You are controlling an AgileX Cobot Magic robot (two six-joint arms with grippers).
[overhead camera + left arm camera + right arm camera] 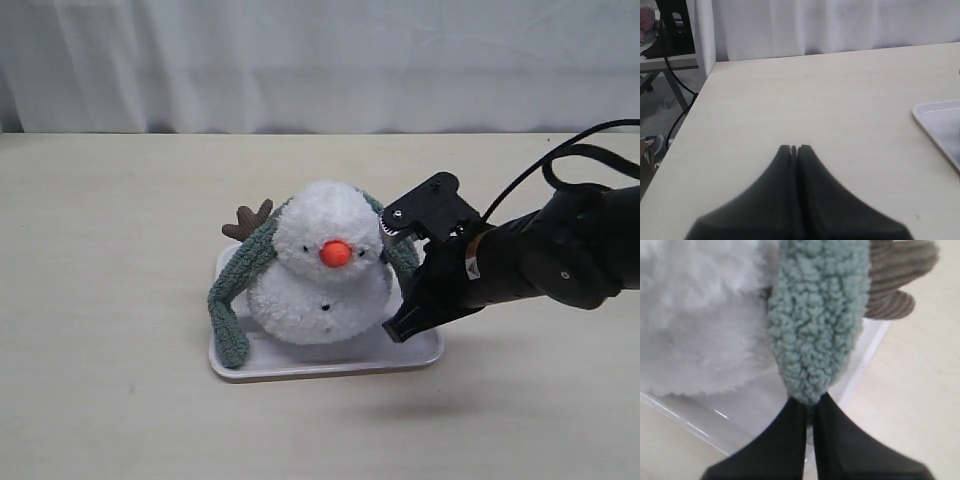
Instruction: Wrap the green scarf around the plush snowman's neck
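Your right fingers (785, 440) pinch the fuzzy grey-green scarf (815, 330) at the white plush snowman's (320, 290) three o'clock (tip hidden); left fingers (785, 175) closed.

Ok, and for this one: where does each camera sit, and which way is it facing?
Exterior view: off the arms, looking down across the table toward a white curtain, at the plush snowman draped with the green scarf on a white tray; the right arm shows.
Left wrist view: on the left wrist, looking along the shut left claw over the table.
Right wrist view: on the right wrist, close on the scarf end pinched in the right claw.
Shared: the tray appears in all three views.
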